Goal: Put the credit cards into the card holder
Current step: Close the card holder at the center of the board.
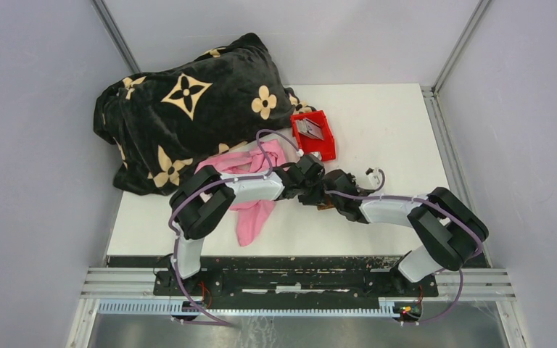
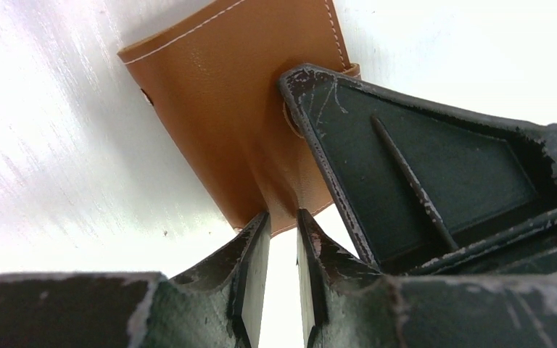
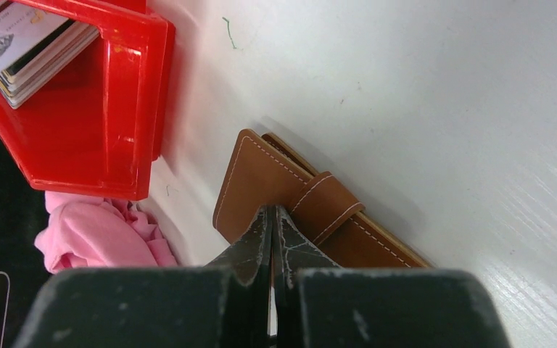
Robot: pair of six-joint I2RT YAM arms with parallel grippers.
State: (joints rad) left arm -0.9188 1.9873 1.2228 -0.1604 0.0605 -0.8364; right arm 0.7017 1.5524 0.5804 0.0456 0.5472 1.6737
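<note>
The card holder [image 3: 261, 174] lies shut on the white table [image 3: 406, 87], around the middle. It is a little nearer than the red bin [image 3: 127, 116] and right of the pink cloth [image 3: 94, 232]. The credit cards [image 3: 32, 47] are stacked in the bin, and none is yet in the holder.

The right gripper [image 3: 272, 221] is seen with its fingers pressed together. Their tips are set on the cover just beside the strap [image 3: 330, 203], which is wrapped over the holder's edge. The left gripper [image 2: 283, 243] is held at an edge of the holder with its fingers a little apart. Leather appears to be held between them.

The step in hand is judged to be the opening of the holder. It is best done with the cover pinned firmly by the right tips while the strap is freed, so that the holder is not dragged across the smooth table. The pinning tips should be placed off the strap itself, or the snap may be held closed. The flap should then be lifted slowly.
</note>
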